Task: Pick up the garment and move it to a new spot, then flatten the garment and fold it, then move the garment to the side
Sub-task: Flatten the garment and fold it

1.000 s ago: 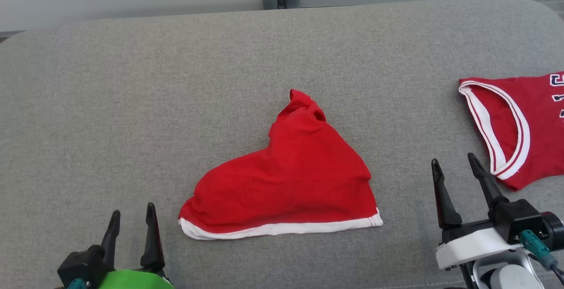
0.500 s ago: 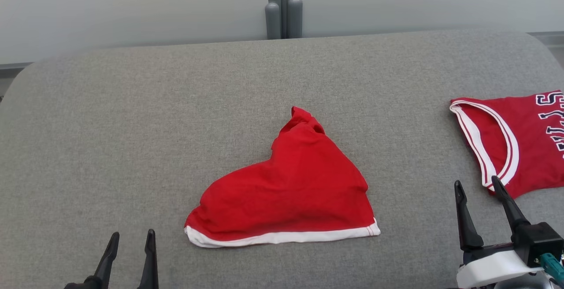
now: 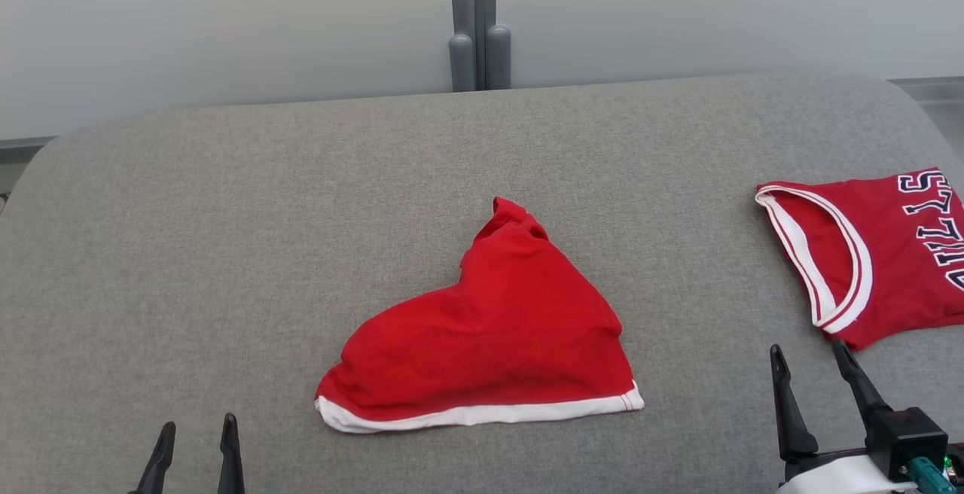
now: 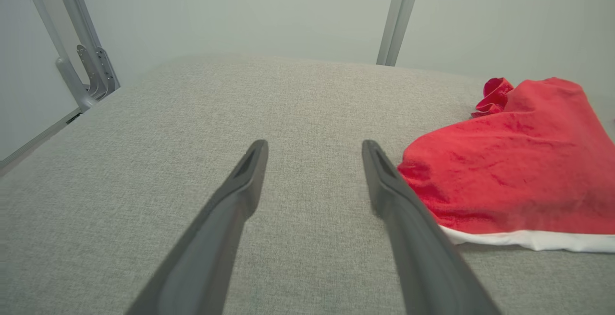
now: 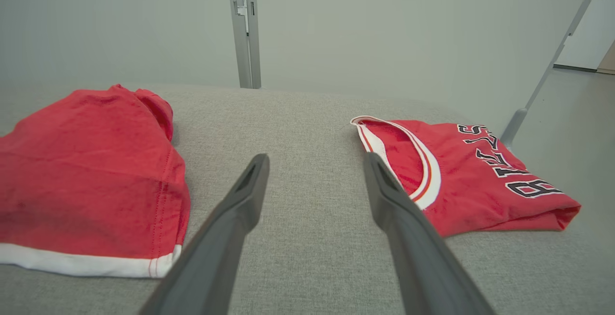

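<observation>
The garment (image 3: 489,343) is a red cloth with a white hem, lying crumpled in a rough triangle at the middle of the grey padded surface (image 3: 226,215). It also shows at the right in the left wrist view (image 4: 509,171) and at the left in the right wrist view (image 5: 86,171). My left gripper (image 3: 197,425) is open at the near edge, left of the garment and clear of it (image 4: 313,146). My right gripper (image 3: 806,349) is open to the garment's right, with nothing between its fingers (image 5: 316,157).
A second red jersey (image 3: 881,268) with white trim and dark lettering lies folded at the far right, just beyond my right gripper (image 5: 471,180). Two grey posts (image 3: 478,50) stand against the pale wall behind the surface.
The head camera has tilted up, so the whole picture has slid down. Both grippers have drawn back toward the near edge. The garment lies as before.
</observation>
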You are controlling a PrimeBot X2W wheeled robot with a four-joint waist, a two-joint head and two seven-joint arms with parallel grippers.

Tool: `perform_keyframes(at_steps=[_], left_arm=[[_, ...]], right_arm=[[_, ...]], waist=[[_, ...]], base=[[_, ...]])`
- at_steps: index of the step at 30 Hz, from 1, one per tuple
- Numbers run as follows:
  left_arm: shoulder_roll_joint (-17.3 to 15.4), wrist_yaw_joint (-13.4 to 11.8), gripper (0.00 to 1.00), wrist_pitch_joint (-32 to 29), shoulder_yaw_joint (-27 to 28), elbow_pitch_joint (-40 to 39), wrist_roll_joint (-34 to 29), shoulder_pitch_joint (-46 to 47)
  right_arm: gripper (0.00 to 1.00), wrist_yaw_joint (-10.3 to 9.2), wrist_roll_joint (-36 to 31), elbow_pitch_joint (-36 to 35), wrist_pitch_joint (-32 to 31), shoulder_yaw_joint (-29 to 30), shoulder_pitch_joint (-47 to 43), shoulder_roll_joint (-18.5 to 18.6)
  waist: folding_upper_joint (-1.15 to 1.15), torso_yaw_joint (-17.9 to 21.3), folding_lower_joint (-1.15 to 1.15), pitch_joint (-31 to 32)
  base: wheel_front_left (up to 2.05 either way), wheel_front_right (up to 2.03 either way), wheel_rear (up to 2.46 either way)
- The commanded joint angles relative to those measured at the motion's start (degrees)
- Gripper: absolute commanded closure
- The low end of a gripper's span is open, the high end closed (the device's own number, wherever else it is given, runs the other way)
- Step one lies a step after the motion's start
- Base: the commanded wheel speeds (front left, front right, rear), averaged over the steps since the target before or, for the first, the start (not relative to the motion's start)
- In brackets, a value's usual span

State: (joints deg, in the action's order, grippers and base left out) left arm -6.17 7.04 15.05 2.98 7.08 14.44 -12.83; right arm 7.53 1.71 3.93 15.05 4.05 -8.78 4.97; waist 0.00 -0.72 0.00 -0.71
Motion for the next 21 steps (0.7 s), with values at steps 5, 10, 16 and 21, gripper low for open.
perform_keyframes(at_steps=[5, 10, 16, 21], left_arm=[[0.72, 0.44, 0.00, 0.14, 0.40, 0.46, -0.75, 1.62], [0.68, 0.45, 0.00, 0.14, -0.66, 0.37, -0.14, 1.68], [-0.98, 0.47, 0.00, 0.14, -3.83, 1.17, 2.10, 3.05], [-4.95, 0.47, 0.00, -4.36, -9.58, 5.44, 3.96, 6.56]], right_arm=[[0.00, -0.09, -0.17, 0.42, 0.17, -0.73, 0.40, -0.41], [0.00, -0.09, 0.46, 0.64, 0.17, -1.44, 1.01, -0.68], [0.00, -0.11, 3.43, 4.36, 0.17, -6.95, 3.01, 1.55], [0.00, -0.06, 7.58, 8.06, -6.37, -14.14, 8.14, 5.44]], waist=[[0.00, 0.22, 0.00, 0.27], [0.00, 0.37, 0.00, 0.24], [0.00, 0.35, 0.00, -1.08], [0.00, 0.56, 0.00, -2.73]], base=[[0.00, 0.00, 0.00], [0.00, 0.00, 0.00], [0.00, 0.00, 0.00], [0.00, 0.00, 0.00]])
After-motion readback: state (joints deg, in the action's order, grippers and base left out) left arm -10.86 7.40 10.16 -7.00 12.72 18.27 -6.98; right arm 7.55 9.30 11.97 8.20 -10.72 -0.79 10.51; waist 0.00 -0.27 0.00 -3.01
